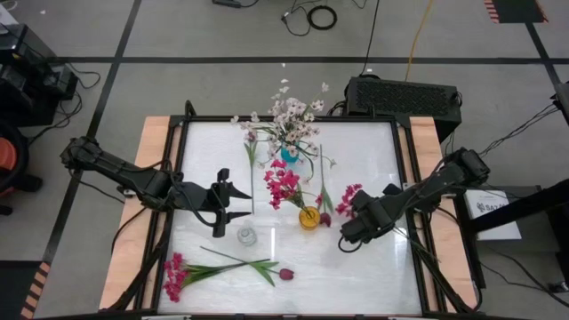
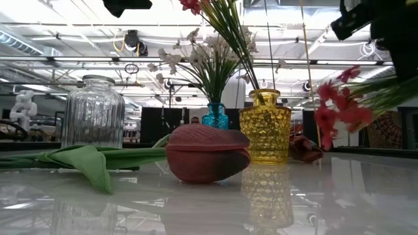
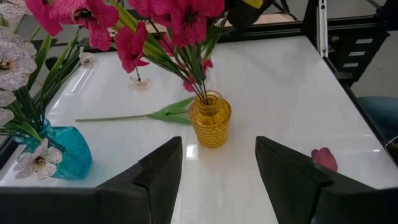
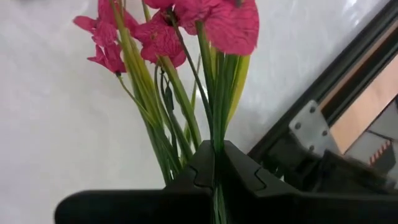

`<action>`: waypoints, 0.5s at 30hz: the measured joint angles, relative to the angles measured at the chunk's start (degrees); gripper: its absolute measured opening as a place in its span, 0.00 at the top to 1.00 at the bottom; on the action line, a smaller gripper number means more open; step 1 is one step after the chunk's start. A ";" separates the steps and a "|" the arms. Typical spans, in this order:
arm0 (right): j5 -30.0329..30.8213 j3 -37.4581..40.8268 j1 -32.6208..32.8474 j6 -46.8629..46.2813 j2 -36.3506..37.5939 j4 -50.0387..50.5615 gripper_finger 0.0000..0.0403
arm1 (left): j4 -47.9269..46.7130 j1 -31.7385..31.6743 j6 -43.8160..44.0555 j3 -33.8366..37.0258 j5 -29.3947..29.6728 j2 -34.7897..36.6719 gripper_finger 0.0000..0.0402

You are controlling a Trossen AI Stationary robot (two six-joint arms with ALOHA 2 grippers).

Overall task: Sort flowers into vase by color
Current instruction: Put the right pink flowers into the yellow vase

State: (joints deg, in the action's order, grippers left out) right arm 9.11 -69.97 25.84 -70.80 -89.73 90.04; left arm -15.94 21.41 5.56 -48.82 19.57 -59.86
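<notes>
Item nearest my low camera: a dark maroon tulip head point(image 2: 208, 154) lying on the white table point(image 1: 373, 276), its green leaf point(image 2: 85, 163) trailing off beside it.

Landmark: the amber ribbed glass vase point(image 1: 308, 218), holding a cluster of magenta blooms point(image 1: 283, 183).

Behind the vase: a small turquoise glass vase point(image 1: 289, 154) with a spray of white-pink blossoms point(image 1: 293, 114).

To the vase's right: my right gripper point(image 1: 348, 213), fingers pressed together on the green stems of a magenta flower bunch point(image 1: 348, 197); its blooms sit just beside the vase.

To the vase's left: my left gripper point(image 1: 233, 203), fingers apart, holding nothing.

Forward-left of the vase: a clear ribbed glass jar point(image 1: 246, 236), then another magenta stem point(image 1: 175, 274) lying flat.
</notes>
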 joint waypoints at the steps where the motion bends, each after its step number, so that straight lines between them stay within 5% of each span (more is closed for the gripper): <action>1: 1.59 0.00 -0.02 0.08 0.01 -0.02 1.00 | 0.00 0.00 0.00 0.00 0.00 -0.01 0.47; 7: 9.74 -1.14 0.70 1.52 3.43 -0.05 1.00 | 0.00 0.00 -0.02 0.00 0.00 0.00 0.47; 15: 24.26 -7.42 5.17 2.18 18.27 0.00 1.00 | 1.04 0.00 -0.37 0.00 0.04 -0.02 0.47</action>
State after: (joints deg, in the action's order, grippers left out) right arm 33.37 -77.40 31.02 -68.62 -71.47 90.03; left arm -14.91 21.41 5.19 -48.82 19.62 -59.88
